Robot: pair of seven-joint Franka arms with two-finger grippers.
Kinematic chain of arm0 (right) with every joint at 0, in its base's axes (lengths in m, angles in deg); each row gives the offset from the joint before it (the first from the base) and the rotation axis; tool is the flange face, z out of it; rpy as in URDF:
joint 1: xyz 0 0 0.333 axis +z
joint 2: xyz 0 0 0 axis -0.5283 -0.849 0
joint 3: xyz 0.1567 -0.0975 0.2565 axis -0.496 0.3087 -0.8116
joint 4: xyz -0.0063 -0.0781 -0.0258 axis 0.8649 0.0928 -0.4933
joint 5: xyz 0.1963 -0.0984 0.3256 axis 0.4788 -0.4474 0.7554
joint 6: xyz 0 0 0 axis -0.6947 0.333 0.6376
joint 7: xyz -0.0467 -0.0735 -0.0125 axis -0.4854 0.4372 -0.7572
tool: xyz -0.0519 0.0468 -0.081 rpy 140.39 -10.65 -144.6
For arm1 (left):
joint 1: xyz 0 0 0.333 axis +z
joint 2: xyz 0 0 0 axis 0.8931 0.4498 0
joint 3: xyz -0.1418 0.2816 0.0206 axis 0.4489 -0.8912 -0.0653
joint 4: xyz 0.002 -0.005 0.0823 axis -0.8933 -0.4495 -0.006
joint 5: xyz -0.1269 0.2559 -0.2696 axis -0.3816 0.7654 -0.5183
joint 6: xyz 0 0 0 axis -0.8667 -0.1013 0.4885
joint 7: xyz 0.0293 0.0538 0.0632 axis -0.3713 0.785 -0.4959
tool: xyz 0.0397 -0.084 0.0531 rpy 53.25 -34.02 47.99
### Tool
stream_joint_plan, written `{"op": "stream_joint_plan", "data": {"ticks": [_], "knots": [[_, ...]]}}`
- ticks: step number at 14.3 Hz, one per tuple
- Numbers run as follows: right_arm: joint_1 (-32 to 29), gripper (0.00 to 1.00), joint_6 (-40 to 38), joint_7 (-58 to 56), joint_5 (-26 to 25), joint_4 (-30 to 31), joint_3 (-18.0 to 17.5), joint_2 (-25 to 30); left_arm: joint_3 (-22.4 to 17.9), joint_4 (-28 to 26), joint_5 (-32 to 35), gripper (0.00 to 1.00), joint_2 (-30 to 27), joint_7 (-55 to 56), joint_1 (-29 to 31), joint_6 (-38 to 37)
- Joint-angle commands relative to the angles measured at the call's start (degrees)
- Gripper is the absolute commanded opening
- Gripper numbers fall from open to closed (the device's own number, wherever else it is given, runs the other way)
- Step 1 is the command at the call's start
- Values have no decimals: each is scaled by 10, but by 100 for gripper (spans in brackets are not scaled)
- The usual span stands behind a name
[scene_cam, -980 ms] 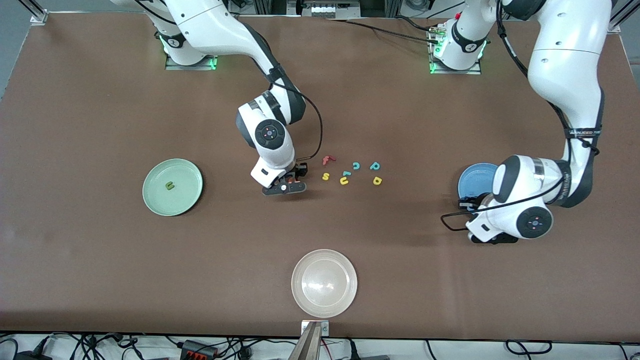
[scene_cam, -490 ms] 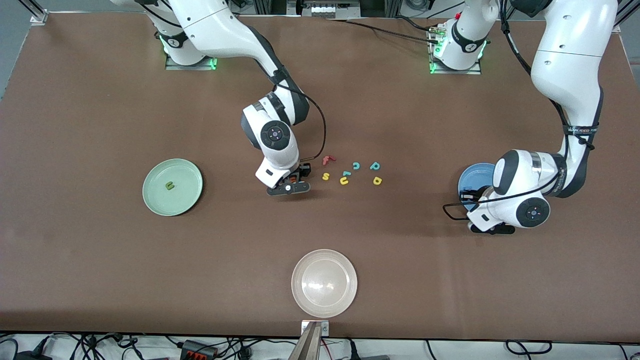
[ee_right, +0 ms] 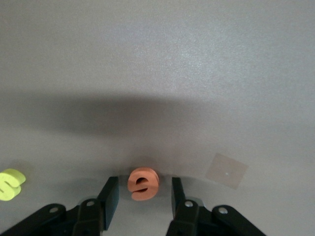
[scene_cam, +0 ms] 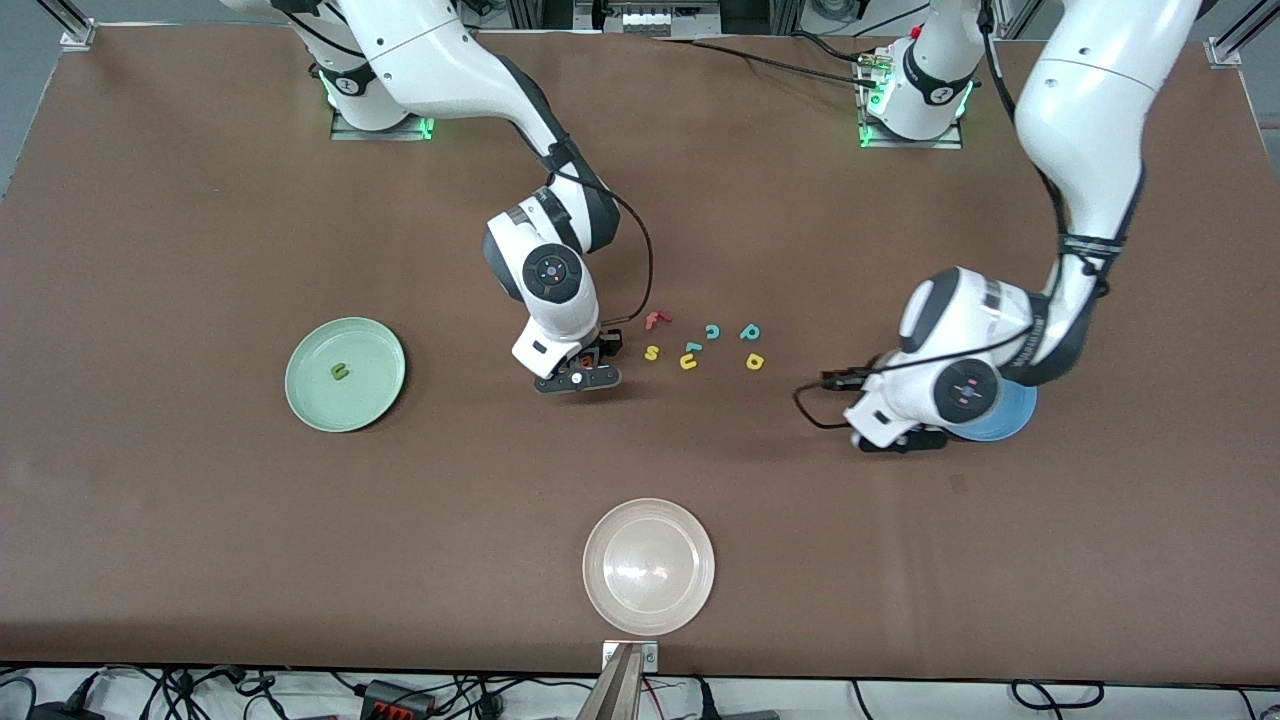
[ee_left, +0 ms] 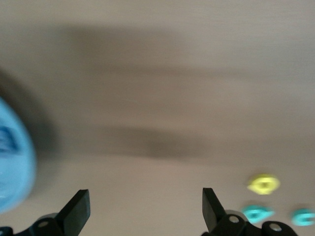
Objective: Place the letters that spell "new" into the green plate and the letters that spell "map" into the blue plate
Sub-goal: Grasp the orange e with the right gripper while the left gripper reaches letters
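The orange e (ee_right: 143, 184) lies on the table between the fingers of my right gripper (scene_cam: 590, 358), which stands open with a gap on each side of the letter. The green plate (scene_cam: 310, 400) holds the olive n (scene_cam: 341, 373). Over bare table between the blue plate (scene_cam: 1005, 425) and the letter cluster hangs my left gripper (scene_cam: 848, 380), wide open and empty. The left arm covers most of the blue plate. In the left wrist view a dark blue letter (ee_left: 7, 140) lies on the blue plate (ee_left: 12, 167). The teal p (scene_cam: 749, 332) and yellow a (scene_cam: 755, 362) lie in the cluster.
Other loose letters lie beside them: a red f (scene_cam: 655, 320), a yellow s (scene_cam: 651, 352), a teal c (scene_cam: 712, 331) and a yellow u (scene_cam: 688, 362). A whitish clear plate (scene_cam: 648, 610) sits near the table's front edge.
The left arm swung from over the blue plate toward the letter cluster and its gripper opened wide. The right gripper shifted slightly and its fingers drew closer round the orange e.
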Motion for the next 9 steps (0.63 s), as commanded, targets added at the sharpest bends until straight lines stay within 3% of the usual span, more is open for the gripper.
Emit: {"op": "stream_joint_plan", "data": {"ticks": [1, 4, 9], "knots": [[2, 51, -1, 8, 4, -19, 3, -12, 9, -14, 3, 100, 14, 78, -14, 38], [1, 48, -1, 8, 3, -19, 3, -12, 8, -34, 6, 100, 27, 77, -58, 100], [2, 44, -1, 11, 4, -19, 3, -18, 8, -50, 10, 100, 30, 74, -83, 131]]}}
